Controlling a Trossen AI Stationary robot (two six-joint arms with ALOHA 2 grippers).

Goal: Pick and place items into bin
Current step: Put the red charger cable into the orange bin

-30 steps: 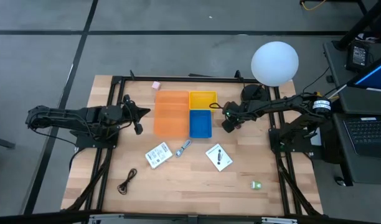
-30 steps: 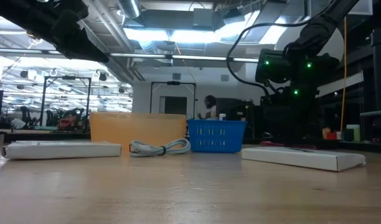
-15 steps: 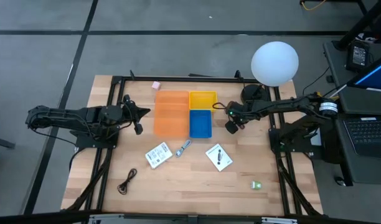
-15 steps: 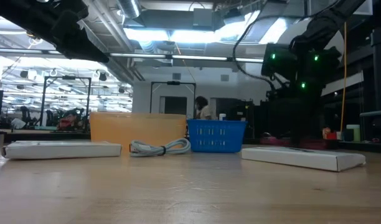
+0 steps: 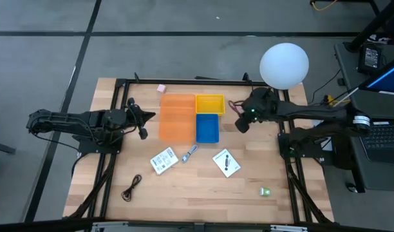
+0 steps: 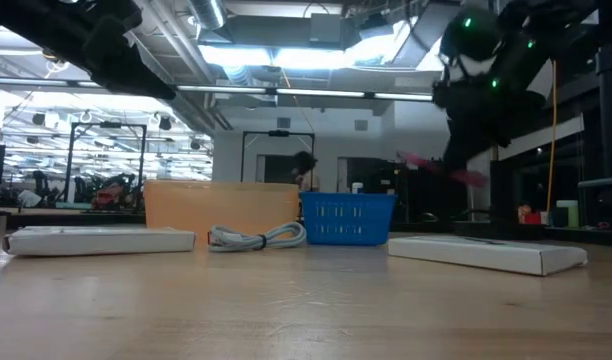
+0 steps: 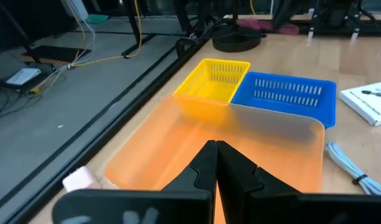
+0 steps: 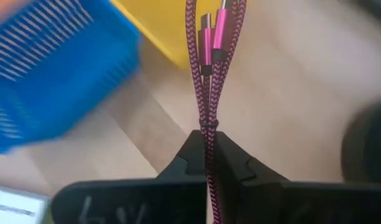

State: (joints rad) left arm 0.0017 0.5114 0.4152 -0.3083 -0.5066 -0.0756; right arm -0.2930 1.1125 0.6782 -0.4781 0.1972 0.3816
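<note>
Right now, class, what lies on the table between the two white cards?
In the high view, the small grey-blue cable lies between the left white card and the right white card, nearer the left one.

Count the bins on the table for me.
3, clustered at the table's far middle: a large orange bin, a small yellow bin at its right far side, and a blue bin just in front of the yellow one. None seem hidden.

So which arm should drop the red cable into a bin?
Right. The right gripper is already shut on the red cable, just beside the yellow bin and blue bin. The left gripper hangs shut and empty over the orange bin.
</note>
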